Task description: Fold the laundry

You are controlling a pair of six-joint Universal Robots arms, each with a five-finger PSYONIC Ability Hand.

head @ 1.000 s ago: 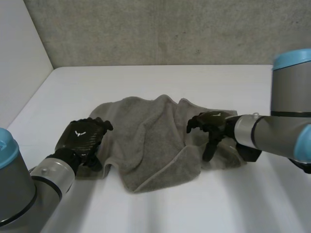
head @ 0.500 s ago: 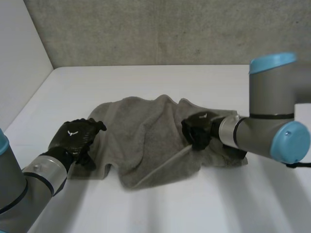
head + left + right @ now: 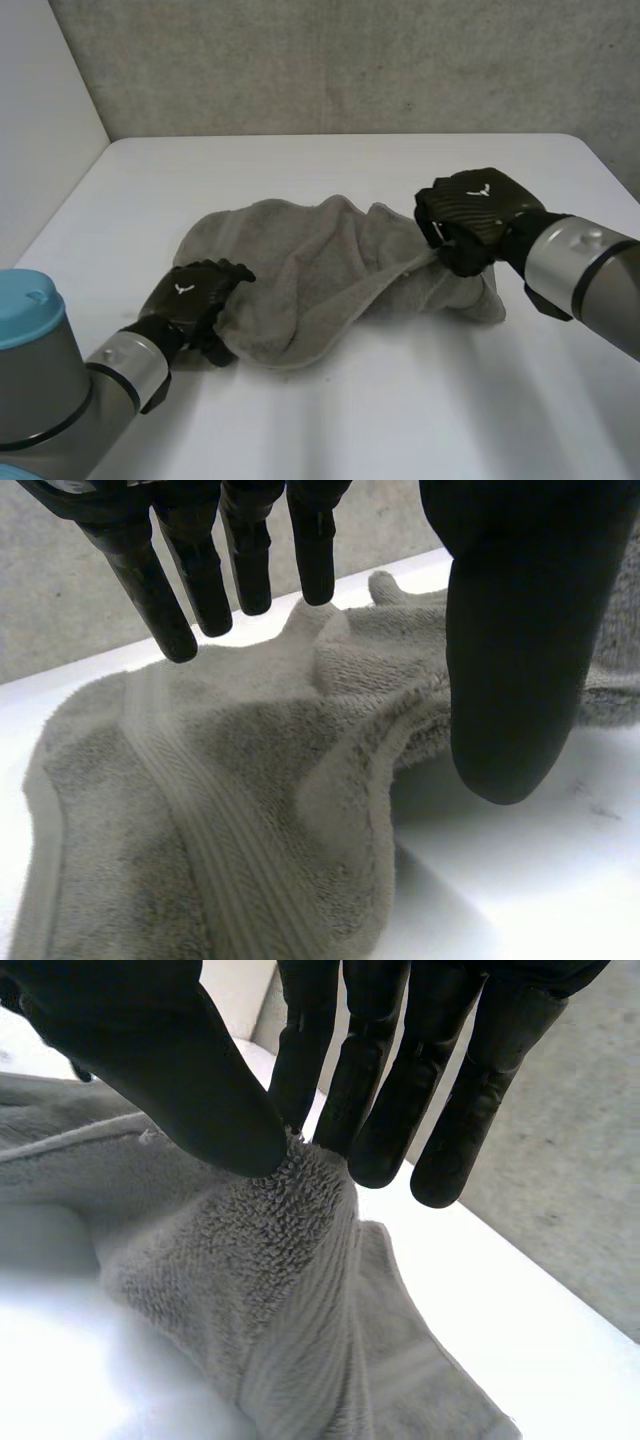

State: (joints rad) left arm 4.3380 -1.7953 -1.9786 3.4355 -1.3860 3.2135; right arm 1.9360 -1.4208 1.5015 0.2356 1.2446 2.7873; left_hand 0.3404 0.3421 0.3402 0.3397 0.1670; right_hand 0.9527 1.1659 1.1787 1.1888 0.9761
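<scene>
The grey towel (image 3: 310, 270) lies crumpled in the middle of the white tabletop (image 3: 400, 410), so the step in hand looks like spreading it flat before any fold. The right hand (image 3: 475, 215) pinches a tuft of its right edge between thumb and fingers (image 3: 365, 1080), raised off the surface. The left hand (image 3: 190, 300) sits at the near-left edge with its fingers (image 3: 200, 570) straight and gripping nothing, so next it likely needs to close on that hem so both hands can draw the cloth out.

L hand (image 3: 188, 300): fingers straight, thumb apart | R hand (image 3: 472, 212): thumb pinched vs fingers, palm down
</scene>
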